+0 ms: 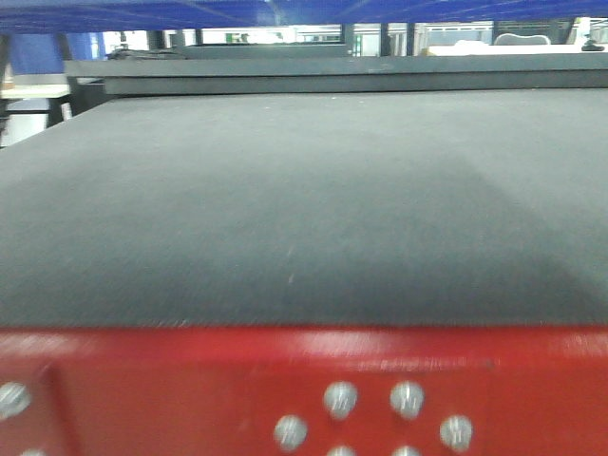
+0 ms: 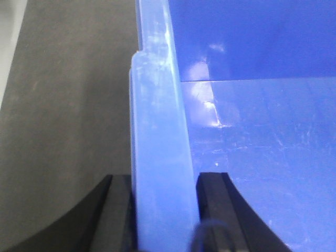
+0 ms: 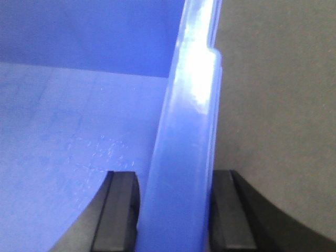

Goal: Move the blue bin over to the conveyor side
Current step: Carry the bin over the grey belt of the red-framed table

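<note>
Left hand (image 2: 165,210) is clamped on the blue bin (image 2: 262,157) rim, one finger inside, one outside. Right hand (image 3: 176,210) grips the opposite rim the same way. I see grey conveyor (image 1: 304,209) belt outside both walls; can't tell if the bin rests on it. Red strip (image 1: 190,370) lines the near edge.

Both clamped: left gripper (image 2: 165,181), right gripper (image 3: 173,178) on blue bin (image 2: 262,157) rim (fingers (image 2: 118,210) straddling wall).
</note>
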Controlling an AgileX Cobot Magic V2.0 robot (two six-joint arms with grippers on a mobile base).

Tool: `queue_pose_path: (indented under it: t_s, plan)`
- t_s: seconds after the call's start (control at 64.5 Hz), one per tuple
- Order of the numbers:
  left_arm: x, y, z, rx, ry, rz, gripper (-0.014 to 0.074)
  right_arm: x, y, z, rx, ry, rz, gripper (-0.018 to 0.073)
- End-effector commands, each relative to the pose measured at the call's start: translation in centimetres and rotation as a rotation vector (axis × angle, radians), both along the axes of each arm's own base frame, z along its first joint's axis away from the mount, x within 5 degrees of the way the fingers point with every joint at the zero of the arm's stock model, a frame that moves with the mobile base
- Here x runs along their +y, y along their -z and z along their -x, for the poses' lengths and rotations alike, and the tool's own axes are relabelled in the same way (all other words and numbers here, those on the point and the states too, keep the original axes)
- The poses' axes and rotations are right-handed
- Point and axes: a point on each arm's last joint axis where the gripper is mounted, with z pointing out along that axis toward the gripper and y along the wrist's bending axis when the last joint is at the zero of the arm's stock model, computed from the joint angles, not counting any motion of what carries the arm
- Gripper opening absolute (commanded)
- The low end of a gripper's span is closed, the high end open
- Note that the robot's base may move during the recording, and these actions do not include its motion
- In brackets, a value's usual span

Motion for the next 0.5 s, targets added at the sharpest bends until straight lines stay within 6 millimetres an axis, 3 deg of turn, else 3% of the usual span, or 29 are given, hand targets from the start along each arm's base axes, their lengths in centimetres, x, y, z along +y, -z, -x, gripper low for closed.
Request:
queue_pose_path:
  t_s: [0.0,0.481]
  plan:
    - [0.34,-1.44,0.53,-0.119,-0.001,-0.028,0.0002,-0.29,-1.35,0.38,-0.125,0.005,0.013,-0.0064]
    - [0.34,-1.44,0.53,-0.119,-0.001,-0.028,0.0002,-0.29,-1.35,0.38,-0.125,0.005,0.013,-0.0064]
